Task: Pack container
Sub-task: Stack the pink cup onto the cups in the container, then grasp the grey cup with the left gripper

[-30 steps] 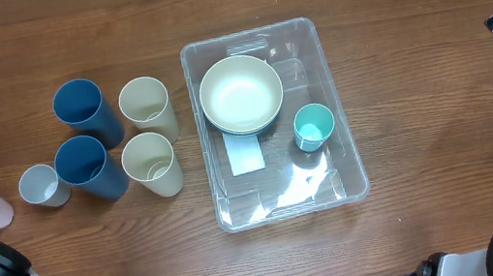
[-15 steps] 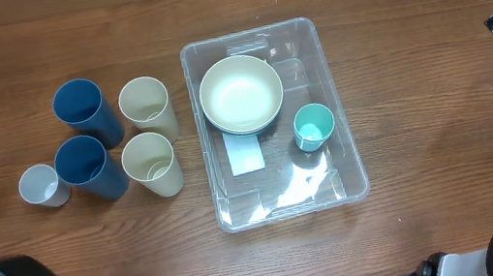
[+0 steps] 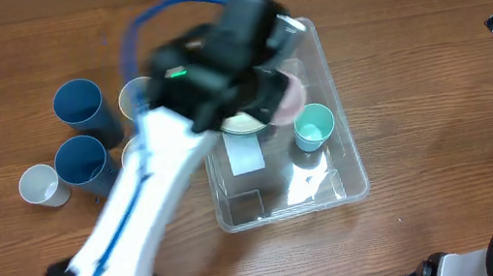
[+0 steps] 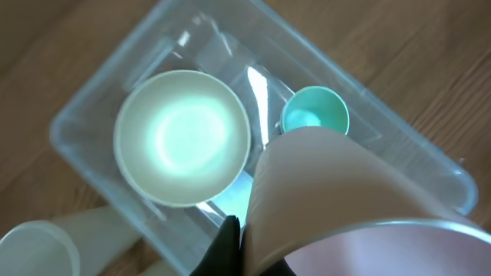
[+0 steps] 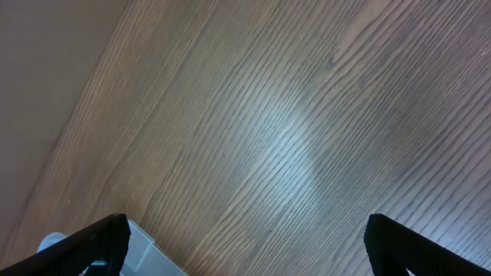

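Wooden counter (image 3: 434,81) bearing large clear rectangular plastic container (image 3: 266,204); above it, left jaws clenched on pale pink plastic cup (image 4: 330,184); far right, right jaws released.

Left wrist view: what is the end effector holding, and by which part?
A pale pink plastic cup, held over the clear plastic container. It appears gripped on its side wall near the rim; both dark fingers show.

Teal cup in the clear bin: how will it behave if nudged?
Small teal plastic cup looks empty, so probably light; would likely slide on the smooth floor of the clear plastic bin. It stands upright and squat, so tipping seems unlikely; on its side it might roll.
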